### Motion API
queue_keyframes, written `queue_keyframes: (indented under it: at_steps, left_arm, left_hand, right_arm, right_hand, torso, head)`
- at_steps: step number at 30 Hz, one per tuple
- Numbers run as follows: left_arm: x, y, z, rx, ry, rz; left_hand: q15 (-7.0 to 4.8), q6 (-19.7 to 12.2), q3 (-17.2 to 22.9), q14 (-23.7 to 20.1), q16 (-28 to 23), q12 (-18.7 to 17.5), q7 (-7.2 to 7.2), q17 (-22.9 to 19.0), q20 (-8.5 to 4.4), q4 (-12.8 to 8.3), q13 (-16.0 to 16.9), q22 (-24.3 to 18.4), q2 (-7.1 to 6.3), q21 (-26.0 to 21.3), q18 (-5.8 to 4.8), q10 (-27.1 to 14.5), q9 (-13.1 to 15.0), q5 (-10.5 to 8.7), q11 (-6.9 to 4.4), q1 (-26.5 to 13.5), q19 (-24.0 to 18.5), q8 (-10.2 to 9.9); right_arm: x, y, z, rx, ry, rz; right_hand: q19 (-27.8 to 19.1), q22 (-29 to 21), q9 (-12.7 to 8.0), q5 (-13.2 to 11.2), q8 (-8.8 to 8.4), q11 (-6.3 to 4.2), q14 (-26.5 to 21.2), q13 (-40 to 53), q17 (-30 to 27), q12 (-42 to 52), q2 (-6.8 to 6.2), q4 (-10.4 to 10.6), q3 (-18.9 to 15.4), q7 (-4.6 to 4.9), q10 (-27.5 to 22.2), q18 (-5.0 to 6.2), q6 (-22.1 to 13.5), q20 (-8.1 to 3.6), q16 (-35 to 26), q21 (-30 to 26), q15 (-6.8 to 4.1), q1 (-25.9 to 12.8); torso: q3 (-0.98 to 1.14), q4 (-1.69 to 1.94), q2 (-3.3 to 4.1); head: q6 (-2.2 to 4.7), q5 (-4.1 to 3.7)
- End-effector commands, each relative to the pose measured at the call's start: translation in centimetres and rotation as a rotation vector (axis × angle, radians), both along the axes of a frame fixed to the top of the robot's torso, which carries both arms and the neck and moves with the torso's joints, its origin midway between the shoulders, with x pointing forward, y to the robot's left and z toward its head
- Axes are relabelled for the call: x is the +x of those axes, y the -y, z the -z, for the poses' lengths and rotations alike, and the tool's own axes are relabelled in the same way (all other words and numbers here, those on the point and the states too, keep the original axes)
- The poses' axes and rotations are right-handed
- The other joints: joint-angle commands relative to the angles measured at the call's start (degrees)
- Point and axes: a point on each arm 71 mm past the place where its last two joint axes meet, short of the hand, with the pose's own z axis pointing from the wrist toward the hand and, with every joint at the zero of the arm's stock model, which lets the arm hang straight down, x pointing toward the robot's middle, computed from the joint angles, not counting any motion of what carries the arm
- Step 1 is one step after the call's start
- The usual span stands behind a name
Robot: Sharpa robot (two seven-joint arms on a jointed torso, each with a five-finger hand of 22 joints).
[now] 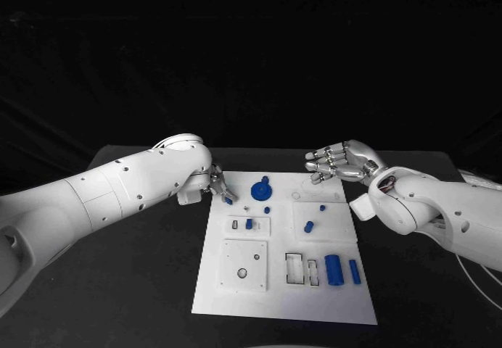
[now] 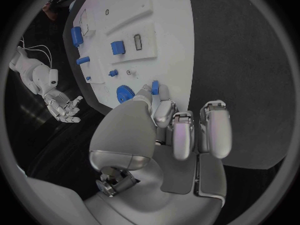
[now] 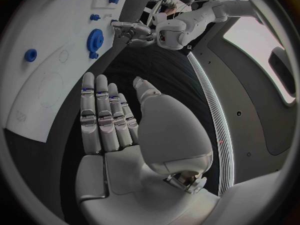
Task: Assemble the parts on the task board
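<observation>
You can't tell whether the left hand (image 1: 215, 183) actually pinches the small blue part (image 2: 155, 87) at its fingertips. The task board (image 3: 37, 85) is cut off by the right wrist view's rim.

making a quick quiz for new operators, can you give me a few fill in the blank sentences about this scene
1. The left hand has its fingertips at a small ____ part at the far left edge of the task board.
2. The right hand holds nothing and its fingers are ____.
3. The round blue gear lies nearer the ____ hand.
4. The task board rests on a ____ table.

Missing words: blue; open; left; black
</observation>
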Motion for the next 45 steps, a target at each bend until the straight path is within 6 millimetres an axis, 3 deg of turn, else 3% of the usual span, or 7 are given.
queue_keyframes:
  at_steps: [1, 6, 9, 14, 23, 37, 45]
  left_arm:
    - [-0.1, 0.3, 0.0, -0.022, -0.007, 0.013]
    - [-0.1, 0.3, 0.0, -0.035, -0.013, 0.013]
    - [-0.1, 0.1, 0.0, -0.044, -0.009, 0.01]
    - [-0.3, -0.1, -0.1, -0.072, -0.007, -0.005]
    - [-1.8, -0.4, -0.6, -0.125, 0.011, -0.023]
    - [-5.1, -0.4, -0.4, -0.151, 0.062, -0.021]
    - [-6.1, 0.1, 0.2, -0.127, 0.08, 0.012]
  left_hand:
    - [-0.61, -0.3, 2.7, 6.0, 0.2, -0.1, -0.56, 15.1, -0.62, -1.8, -0.2, 3.8, 0.82, -0.3, -0.17, 0.1, -0.3, 0.07, -0.5, 3.5, 2.3, -0.5]
    - [-0.56, -0.8, 8.2, 6.0, 0.2, -0.5, -0.3, 15.1, -0.72, -4.0, -0.5, 3.7, 1.15, -0.4, -0.17, -0.1, -0.8, -0.32, -0.41, 7.1, 2.3, -0.9]
    - [-0.37, -1.0, 12.6, 6.0, 0.2, -0.5, -0.19, 15.1, -0.6, -4.5, -0.4, 3.9, 0.05, -0.4, -0.19, 0.2, -0.7, -3.7, -0.12, 7.1, 2.4, -0.6]
    - [-0.39, -0.8, 16.0, 6.0, 0.2, -0.2, -0.21, 15.1, -0.5, -4.5, -0.1, 4.0, -1.03, -0.3, -0.23, 0.6, -0.2, -4.08, -0.29, 6.0, 2.4, 0.1]
    - [-0.44, -0.8, 18.7, 6.0, 0.2, 0.1, -0.37, 15.1, -0.6, -4.3, 0.3, 4.2, -2.24, -0.3, -0.23, 1.0, 0.7, -4.2, -0.39, 4.4, 2.5, 1.1]
    - [-0.63, -0.9, 20.6, 6.0, 0.2, 0.7, -0.59, 15.1, -0.78, -4.1, 0.9, 4.6, -3.04, 0.0, -0.33, 1.4, 1.5, -4.26, -0.6, 3.4, 2.7, 2.1]
    - [-0.71, -1.0, 21.2, 6.0, 0.2, 0.8, -0.67, 15.1, -0.85, -4.1, 1.0, 4.8, -3.37, 0.1, -0.37, 1.5, 1.7, -4.28, -0.67, 3.1, 2.7, 2.4]
  right_arm:
    - [-0.1, -0.2, 0.0, 0.001, 0.004, -0.024]
    - [0.0, -0.3, 0.0, 0.001, 0.003, -0.025]
    - [0.0, -0.3, 0.0, 0.001, 0.002, -0.025]
    - [0.0, -0.3, 0.1, 0.001, 0.002, -0.026]
    - [0.0, -0.3, 0.2, 0.0, -0.001, -0.026]
    - [0.1, -0.1, 0.3, -0.001, -0.004, -0.024]
    - [0.1, -0.2, 0.4, -0.001, -0.007, -0.027]
  right_hand:
    - [0.4, -0.1, 0.0, 0.1, 0.22, 0.2, 0.2, -0.1, -0.1, 0.2, 0.03, -0.2, -0.2, 0.04, -0.4, 0.83, -0.4, 0.18, -0.2, -0.4, 0.19, -0.3]
    - [0.4, -0.1, 0.0, 0.1, 0.22, 0.2, 0.2, -0.1, -0.1, 0.2, 0.03, -0.2, -0.2, 0.04, -0.4, 0.83, -0.4, 0.18, -0.2, -0.4, 0.19, -0.3]
    - [0.4, -0.1, 0.0, 0.1, 0.22, 0.2, 0.2, -0.1, -0.1, 0.2, 0.03, -0.2, -0.2, 0.04, -0.4, 0.83, -0.4, 0.18, -0.2, -0.4, 0.19, -0.3]
    - [0.4, -0.1, 0.0, 0.1, 0.22, 0.2, 0.2, -0.1, -0.1, 0.2, 0.03, -0.2, -0.2, 0.04, -0.4, 0.83, -0.4, 0.18, -0.2, -0.4, 0.19, -0.3]
    - [0.5, -0.1, 0.0, 0.1, 0.24, 0.22, 0.2, -0.1, -0.2, 0.3, 0.18, -0.3, -0.3, 0.06, -0.4, 0.82, -0.5, 0.19, -0.3, -0.6, 0.2, -0.4]
    - [0.5, -0.1, 0.0, 0.1, 0.24, 0.22, 0.2, -0.1, -0.2, 0.3, 0.18, -0.3, -0.3, 0.06, -0.4, 0.82, -0.5, 0.19, -0.3, -0.6, 0.2, -0.4]
    - [0.5, -0.1, 0.0, 0.1, 0.24, 0.22, 0.2, -0.1, -0.2, 0.3, 0.18, -0.3, -0.3, 0.06, -0.4, 0.82, -0.5, 0.19, -0.3, -0.6, 0.2, -0.4]
  torso:
    - [-0.01, -0.02, -0.01]
    - [-0.01, -0.04, -0.01]
    - [-0.02, -0.04, -0.01]
    - [0.02, -0.03, -0.02]
    - [0.13, 0.03, -0.11]
    - [-0.08, 0.11, -0.13]
    - [-0.07, 0.1, -0.16]
  head:
    - [-0.06, 0.05]
    - [-0.13, 0.0]
    - [-0.21, -0.03]
    - [-0.21, -0.08]
    - [-0.24, -0.21]
    - [-0.23, -0.2]
    - [-0.36, -0.14]
